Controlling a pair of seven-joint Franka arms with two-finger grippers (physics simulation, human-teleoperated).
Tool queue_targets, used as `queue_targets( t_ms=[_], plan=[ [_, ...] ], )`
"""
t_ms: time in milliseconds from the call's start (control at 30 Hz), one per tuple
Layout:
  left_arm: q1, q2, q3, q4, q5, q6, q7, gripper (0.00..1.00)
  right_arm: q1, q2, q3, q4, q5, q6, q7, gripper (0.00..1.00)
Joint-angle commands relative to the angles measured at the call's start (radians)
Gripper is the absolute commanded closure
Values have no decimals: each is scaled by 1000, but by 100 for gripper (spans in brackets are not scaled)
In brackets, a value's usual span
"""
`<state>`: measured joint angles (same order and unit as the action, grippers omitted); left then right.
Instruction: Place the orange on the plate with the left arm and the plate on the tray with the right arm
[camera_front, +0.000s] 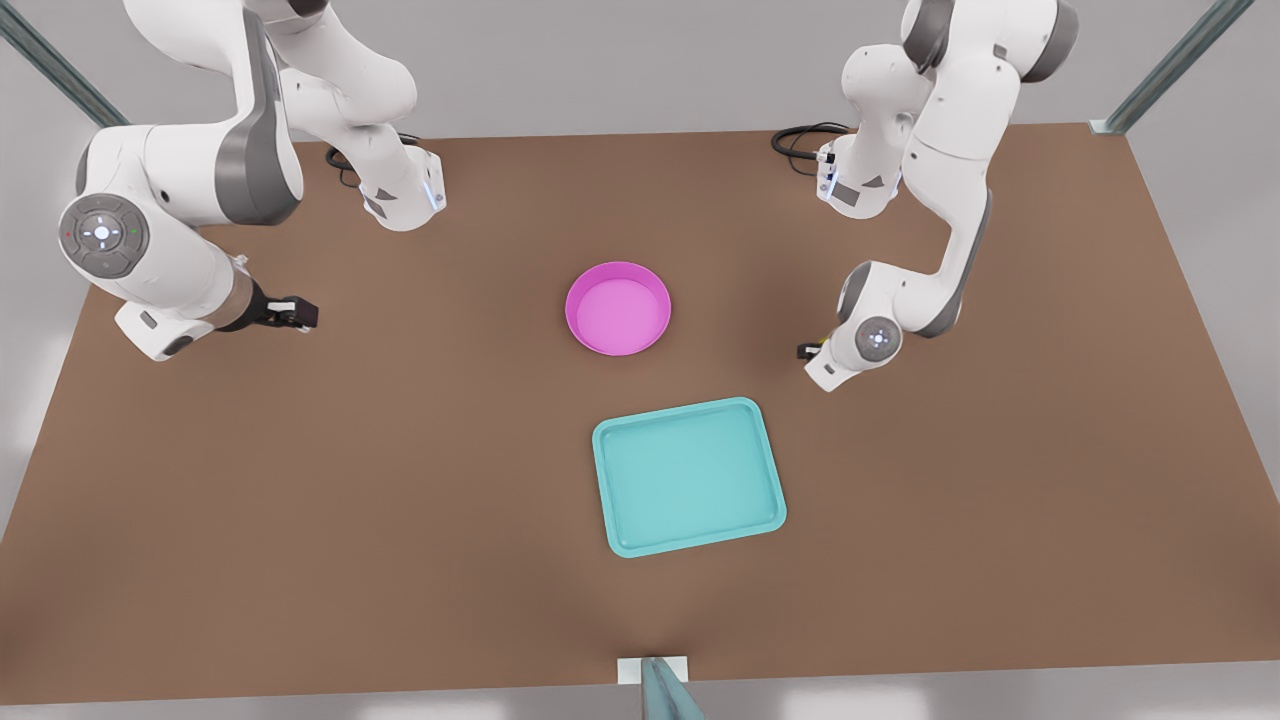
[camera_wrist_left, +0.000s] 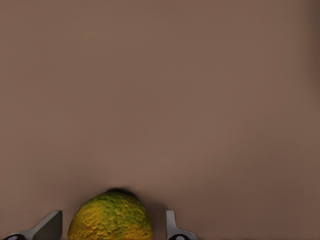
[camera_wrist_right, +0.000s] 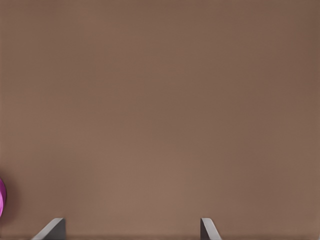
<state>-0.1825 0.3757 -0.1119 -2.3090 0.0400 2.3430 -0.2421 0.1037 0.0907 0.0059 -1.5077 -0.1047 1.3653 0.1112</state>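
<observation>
Between the left pincer's (camera_wrist_left: 110, 227) spread fingers sits the orange (camera_wrist_left: 110, 217), straddled for gripping but not yet clamped. Right pincer (camera_wrist_right: 131, 230) waits open over bare counter (camera_front: 300, 500), plate (camera_front: 618, 308) nearby.

Bare brown table (camera_front: 400, 480), black cables (camera_front: 800, 138).

Left wrist view: orange (camera_wrist_left: 110, 217) sits on the brown table (camera_wrist_left: 190, 90) between the left gripper (camera_wrist_left: 112, 227) fingertips (camera_wrist_left: 49, 226), which stand apart, small gap each side, not touching. Rind yellow-orange with green patches. Dark shadow just behind it.
</observation>
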Motion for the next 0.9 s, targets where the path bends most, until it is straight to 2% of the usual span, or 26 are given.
queue_targets(
  t_ms=[0, 67, 100, 267, 367, 400, 433, 533, 600, 700, 867],
  plan=[
    [0, 2, 0, 0, 1, 5, 14, 11, 1, 0, 0, 1, 0, 0, 5, 0],
    [0, 3, 0, 0, 1, 5, 14, 31, 1, 0, 0, 0, 0, 2, 4, 0],
    [0, 3, 0, 0, 1, 5, 15, 33, 1, 1, 0, 0, 0, 2, 4, 0],
    [0, 6, 1, 2, 3, 7, 14, 33, 1, 3, 0, 0, 0, 6, 4, 0],
    [-2, -34, 1, 43, 0, -60, -2, 33, 1, 3, 0, 0, 0, 6, 4, 0],
    [-6, -32, -8, 117, 0, -191, -52, 33, 1, 4, 0, -2, 0, 6, 2, 0],
    [-8, -32, -14, 140, -3, -206, -68, 33, -1, 4, 0, -2, 0, 8, -1, 0],
    [-155, -2, -153, 351, -86, -404, -319, 33, -7, 4, 0, -8, 2, 8, -4, 0],
    [-379, 150, -155, 635, -117, -499, -629, 33, -7, 4, 0, -19, 2, 20, -4, 0],
    [-538, 311, -155, 873, -173, -499, -829, 33, -7, 6, 0, -20, 4, 23, -4, 0],
    [-584, 325, -155, 836, -186, -485, -829, 33, -9, 7, 0, -28, 4, 29, -4, 0]
  ],
)
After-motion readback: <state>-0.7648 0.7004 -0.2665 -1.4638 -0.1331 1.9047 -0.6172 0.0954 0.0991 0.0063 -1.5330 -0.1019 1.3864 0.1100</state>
